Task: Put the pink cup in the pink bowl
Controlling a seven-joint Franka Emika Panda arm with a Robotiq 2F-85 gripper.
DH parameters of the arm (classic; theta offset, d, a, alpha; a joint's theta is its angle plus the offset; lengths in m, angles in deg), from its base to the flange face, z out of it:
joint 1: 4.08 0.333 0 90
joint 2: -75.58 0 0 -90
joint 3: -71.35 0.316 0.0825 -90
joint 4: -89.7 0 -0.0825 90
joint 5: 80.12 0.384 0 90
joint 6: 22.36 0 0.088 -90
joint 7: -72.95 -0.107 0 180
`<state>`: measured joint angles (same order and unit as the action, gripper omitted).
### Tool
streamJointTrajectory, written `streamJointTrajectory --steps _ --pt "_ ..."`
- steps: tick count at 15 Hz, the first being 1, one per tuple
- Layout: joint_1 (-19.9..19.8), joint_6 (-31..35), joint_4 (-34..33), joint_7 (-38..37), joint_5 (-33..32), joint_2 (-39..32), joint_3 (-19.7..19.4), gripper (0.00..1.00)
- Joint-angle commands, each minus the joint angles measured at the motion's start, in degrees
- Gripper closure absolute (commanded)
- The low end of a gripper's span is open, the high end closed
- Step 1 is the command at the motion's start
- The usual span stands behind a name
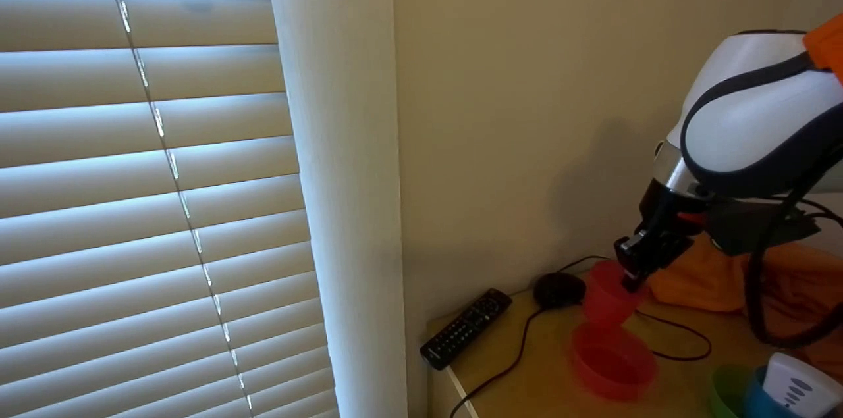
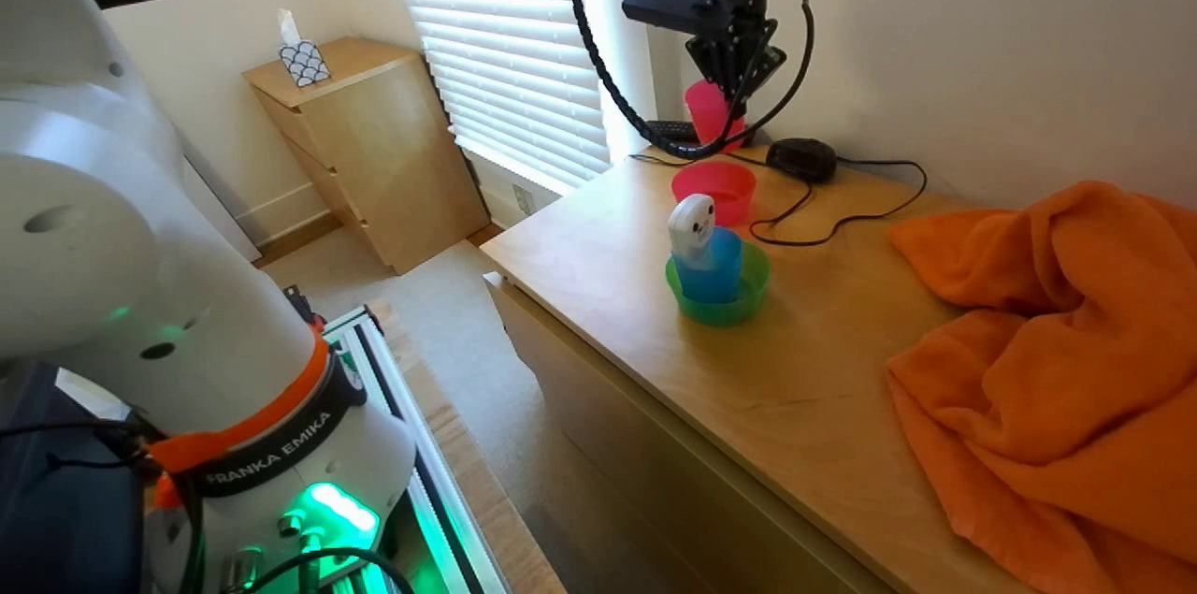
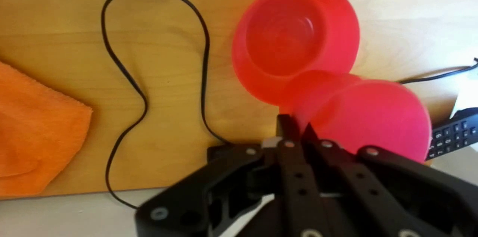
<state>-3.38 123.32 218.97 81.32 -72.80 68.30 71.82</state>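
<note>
Gripper [image 3: 298, 128] closed on pink cup [image 3: 373, 117], wall pinched between fingers. Cup tilted, held above tabletop [image 2: 814, 369]; slim gap between it and pink bowl [image 3: 285, 35] in an exterior view. Cup's base overlaps bowl's rim in wrist view; exact height hard to judge. Bowl upright on tabletop. Near it, blue cup [image 2: 713, 276] stands in green bowl [image 2: 720, 313], white object [image 2: 692, 227] poking out. Remote [image 1: 466, 329], black cable [image 3: 207, 39] and orange cloth [image 2: 1057, 379] also there.
</note>
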Motion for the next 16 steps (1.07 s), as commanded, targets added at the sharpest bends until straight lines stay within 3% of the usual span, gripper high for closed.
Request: streamJointTrajectory --steps 1,8,14,15,16 --pt "-0.4 -2.1 -2.7 1.5 1.9 -3.8 1.6 0.99" --pt "-0.5 -4.0 -7.5 -2.2 -2.5 -12.0 0.7 0.99" --pt "0.5 -12.7 -12.0 -3.3 -4.9 -14.9 0.6 0.99" --pt "0.5 -13.8 -12.6 -3.5 -5.3 -14.7 0.6 0.78" --pt "0.9 -15.1 -12.9 -4.5 -6.4 -14.4 0.4 0.7"
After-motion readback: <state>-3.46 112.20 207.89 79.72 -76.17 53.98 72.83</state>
